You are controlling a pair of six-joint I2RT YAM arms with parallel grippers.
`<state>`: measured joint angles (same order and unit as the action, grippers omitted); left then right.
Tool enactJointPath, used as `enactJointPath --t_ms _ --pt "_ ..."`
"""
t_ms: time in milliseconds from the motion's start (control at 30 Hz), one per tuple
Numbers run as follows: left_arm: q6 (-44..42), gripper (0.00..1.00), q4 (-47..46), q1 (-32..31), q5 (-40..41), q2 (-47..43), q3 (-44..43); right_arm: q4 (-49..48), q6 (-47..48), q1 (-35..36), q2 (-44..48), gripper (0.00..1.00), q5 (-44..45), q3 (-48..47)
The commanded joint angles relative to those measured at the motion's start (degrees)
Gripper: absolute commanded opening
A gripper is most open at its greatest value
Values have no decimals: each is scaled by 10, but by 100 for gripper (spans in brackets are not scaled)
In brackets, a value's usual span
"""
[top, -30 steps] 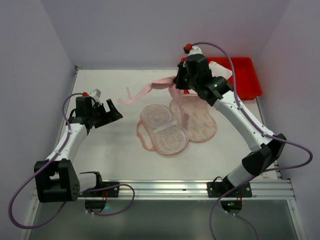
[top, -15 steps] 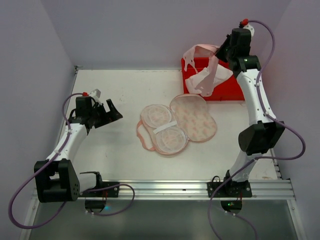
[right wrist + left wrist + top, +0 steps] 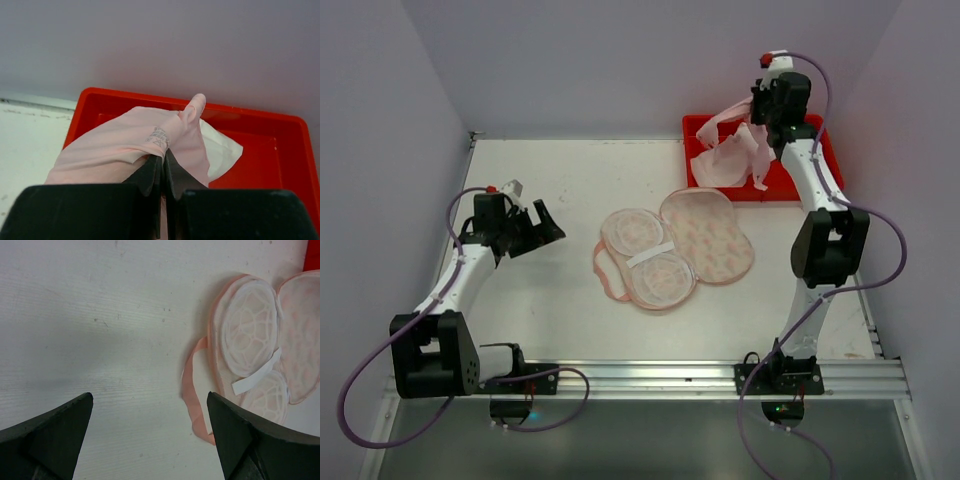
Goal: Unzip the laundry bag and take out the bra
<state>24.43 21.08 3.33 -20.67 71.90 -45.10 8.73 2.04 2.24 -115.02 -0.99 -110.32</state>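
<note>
The laundry bag (image 3: 670, 250) lies unzipped and spread open in the middle of the table, its white mesh domes and printed lid showing; its domes also show in the left wrist view (image 3: 255, 335). My right gripper (image 3: 760, 125) is shut on the pale pink bra (image 3: 728, 158) and holds it over the red tray (image 3: 800, 170). In the right wrist view the bra (image 3: 125, 145) drapes over my closed gripper (image 3: 163, 162). My left gripper (image 3: 545, 222) is open and empty, left of the bag.
A pink strap loop (image 3: 192, 405) of the bag lies on the white table between my left fingers (image 3: 235, 430) and the bag. The red tray (image 3: 260, 165) stands at the back right against the wall.
My right gripper carried the bra from above the bag to the back right, over the red tray. The left arm has not moved.
</note>
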Motion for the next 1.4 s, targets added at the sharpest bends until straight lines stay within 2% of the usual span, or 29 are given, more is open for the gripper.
enactJointPath --t_ms 0,133,333,467,567,600,633,700,767,867,967,1000,1100,1233,1367 --pt "-9 100 -3 5 6 9 2 -84 154 2 20 0 -46 27" --pt "-9 100 -3 5 5 13 1 -212 261 3 40 0 -20 137" --pt "-9 100 -4 5 8 16 4 -252 368 2 -3 1 -6 134" --pt "-10 100 -3 5 11 18 3 -280 406 2 -24 18 6 143" --pt "-10 100 -3 5 11 18 3 -287 417 3 -29 23 9 157" --pt "-10 100 -3 5 10 18 3 -296 416 5 -27 30 20 164" --pt "-10 100 -3 5 6 18 2 -305 398 6 -12 49 25 182" --pt "-10 100 -3 5 2 18 2 -291 377 13 17 66 26 195" --pt "-10 100 -4 5 -8 17 1 -258 335 25 64 79 13 194" --pt "-10 100 -4 5 -16 14 1 -181 265 44 106 88 27 172" --pt "-10 100 -4 5 -23 9 4 -84 173 69 153 94 42 144" --pt "-10 100 -5 5 -24 6 4 -14 149 77 174 95 36 139" --pt "-10 100 -6 5 -24 0 3 57 66 130 202 96 13 159" --pt "-10 100 -5 5 -21 -10 1 75 -97 202 235 96 -28 278" --pt "-10 100 -3 5 -8 -19 1 78 -191 275 212 93 -35 355"
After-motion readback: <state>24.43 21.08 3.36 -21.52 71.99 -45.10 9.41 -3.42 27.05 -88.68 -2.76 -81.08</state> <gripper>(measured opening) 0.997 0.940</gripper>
